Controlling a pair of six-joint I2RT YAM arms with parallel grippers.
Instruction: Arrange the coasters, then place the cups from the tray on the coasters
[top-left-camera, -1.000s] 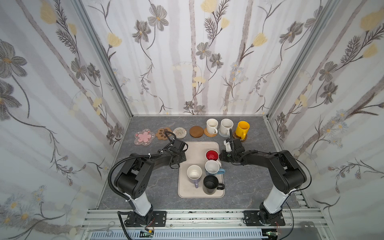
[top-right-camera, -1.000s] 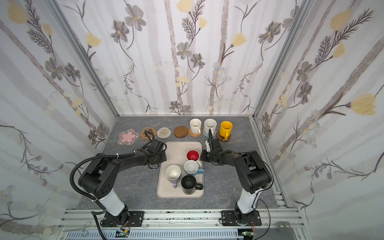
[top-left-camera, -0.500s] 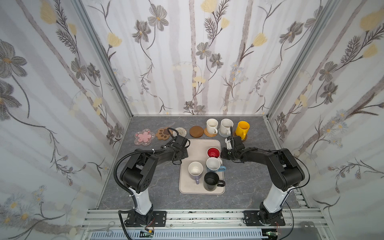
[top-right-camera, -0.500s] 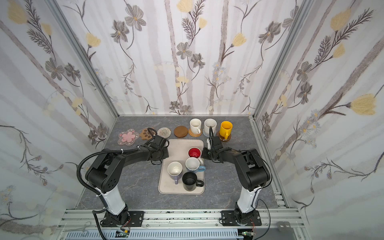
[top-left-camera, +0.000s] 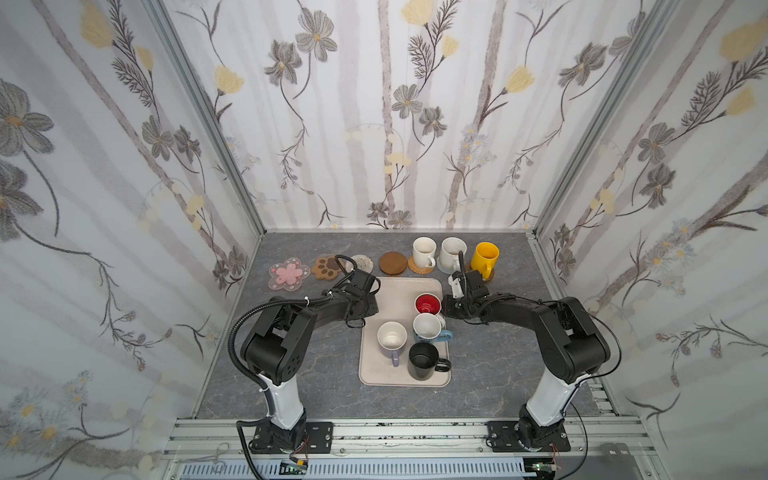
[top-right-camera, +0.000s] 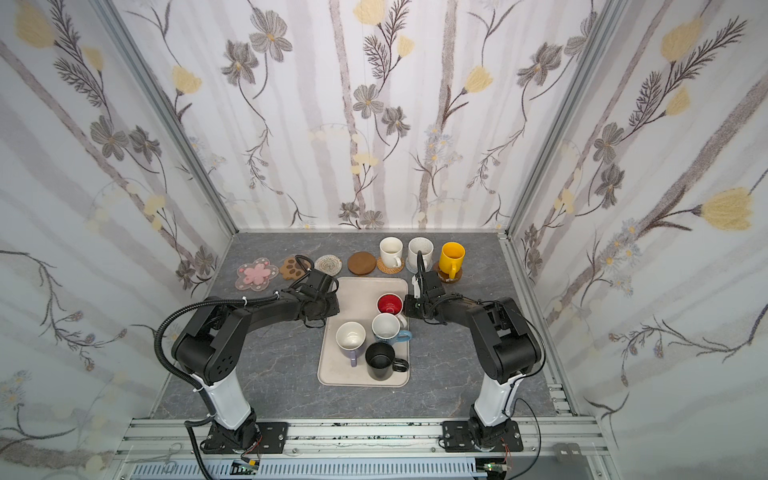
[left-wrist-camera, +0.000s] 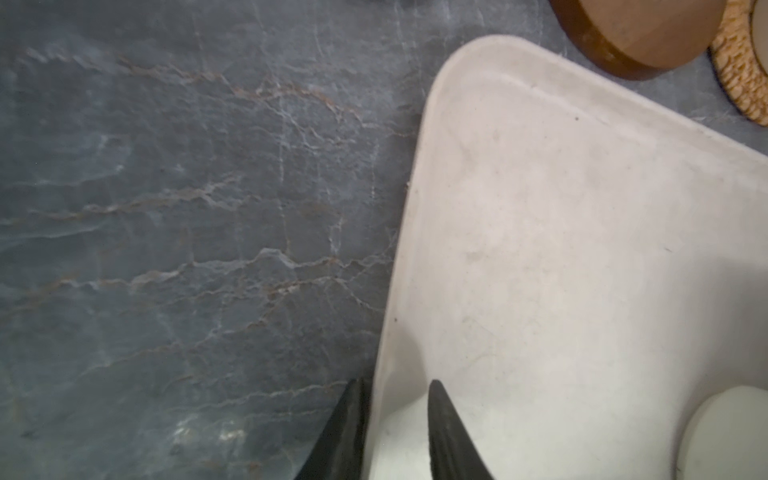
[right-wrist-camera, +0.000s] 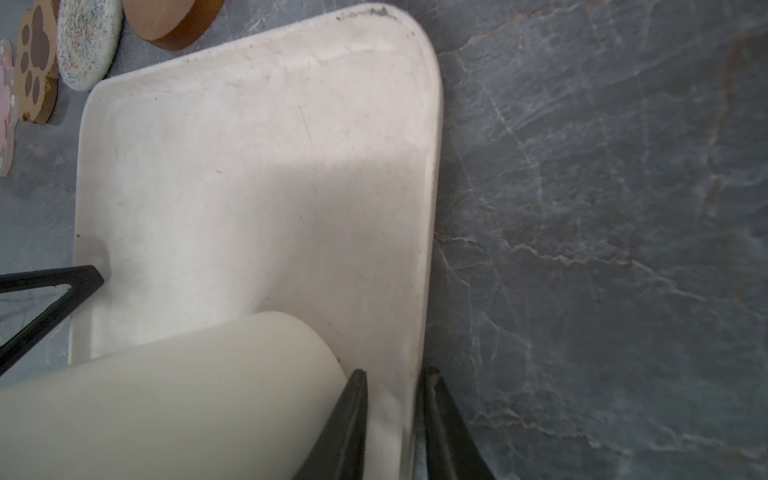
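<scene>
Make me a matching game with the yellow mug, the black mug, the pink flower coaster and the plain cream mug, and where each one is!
Things:
1. yellow mug
2. black mug
3. pink flower coaster
4. plain cream mug

Places:
a. on the woven rattan coaster
b. on the tray, at the end nearest the robot's bases
c. left end of the back row, nothing on it
d. right end of the back row

Pairs: 1-d, 2-b, 3-c, 4-a

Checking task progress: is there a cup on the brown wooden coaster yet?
No, in a top view the brown wooden coaster lies bare, beside the cream mug on its rattan coaster.
</scene>
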